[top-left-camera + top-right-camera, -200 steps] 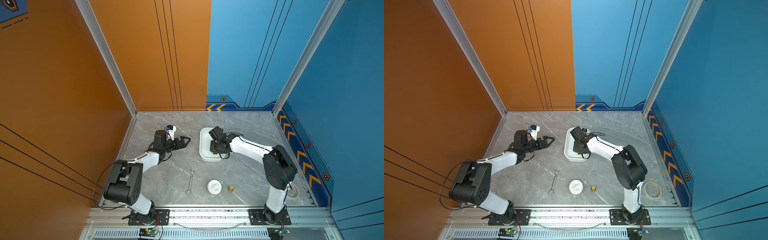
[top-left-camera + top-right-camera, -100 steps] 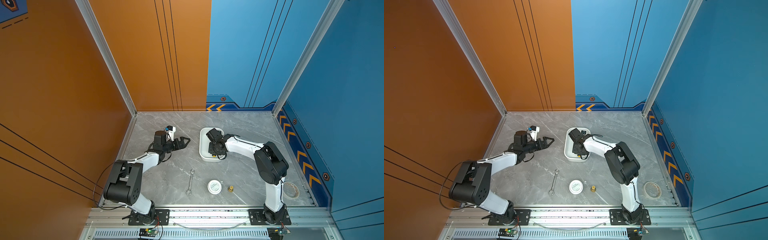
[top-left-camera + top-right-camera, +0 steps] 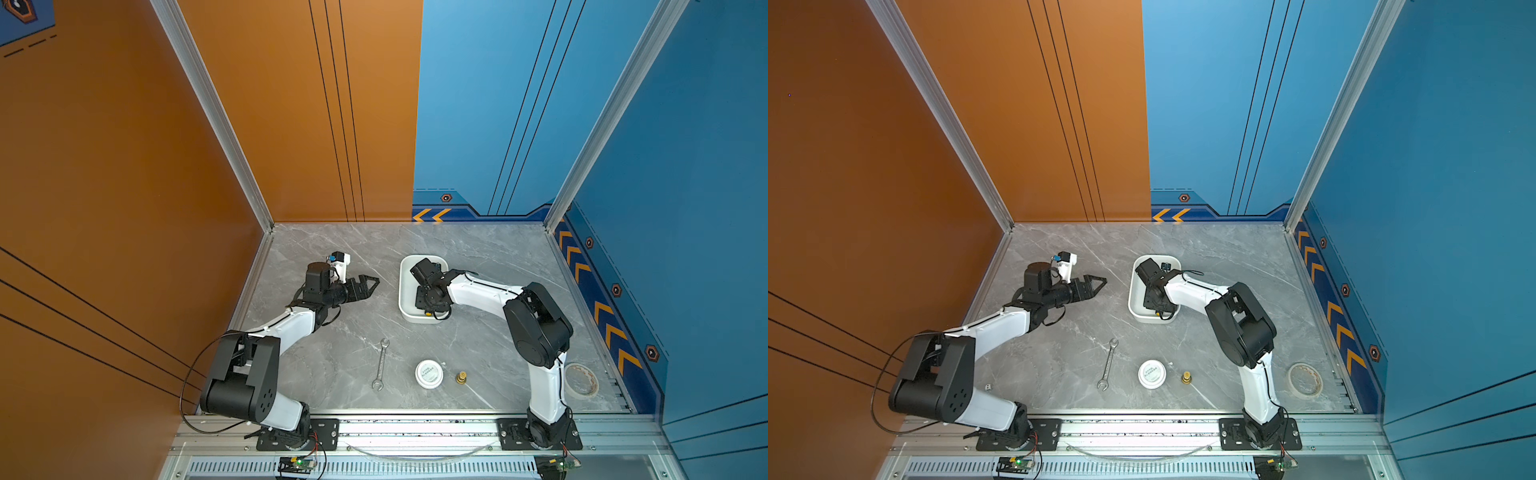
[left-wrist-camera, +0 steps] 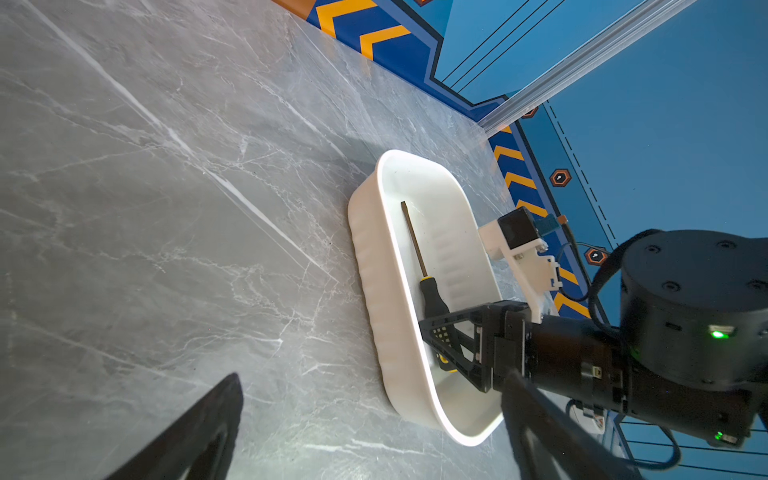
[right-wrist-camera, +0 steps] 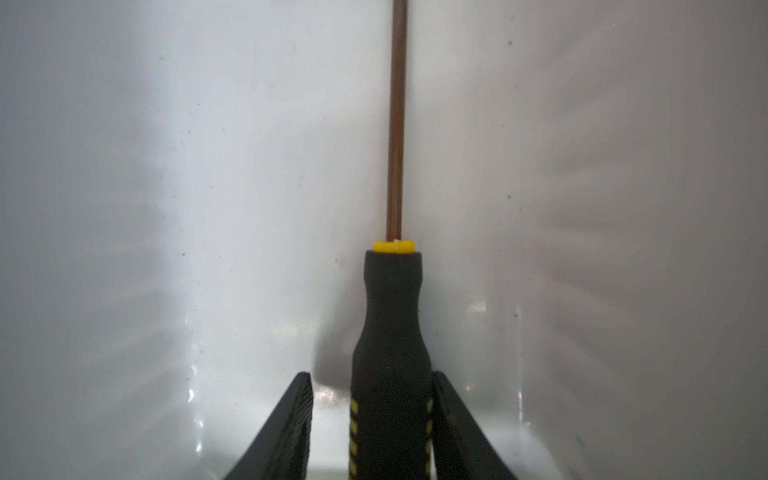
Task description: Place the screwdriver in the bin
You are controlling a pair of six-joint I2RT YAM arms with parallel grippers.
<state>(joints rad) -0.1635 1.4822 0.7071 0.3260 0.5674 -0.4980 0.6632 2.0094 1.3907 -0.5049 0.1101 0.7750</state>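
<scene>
The screwdriver (image 4: 424, 272) lay flat on the floor of the bin (image 4: 368, 266), lengthwise along it. Its thin shaft pointed toward the bin's end farthest from the metal rail (image 3: 415, 428), and its black handle lay toward the end nearest that rail.

The right gripper (image 5: 372, 376) reached down into that nearer end of the bin, jaws loosened and set on either side of the handle. In the right wrist view a strip of the bin's white floor showed between one finger (image 5: 297, 415) and the handle. The other finger (image 5: 453, 415) stood right against the handle, though whether it touched could not be told.

The left gripper (image 3: 374, 284) hung above the table (image 3: 332, 249) to the left of the bin in both top views. It was apart from the bin and pointed toward it, with its jaws spread and nothing between them.

A wrench (image 3: 381, 365), a round white jar (image 3: 429, 374) and a small brass fitting (image 3: 461, 377) lay between the bin and the rail, well apart from the bin. A roll of tape (image 3: 582, 379) lay farther off to the bin's right.
</scene>
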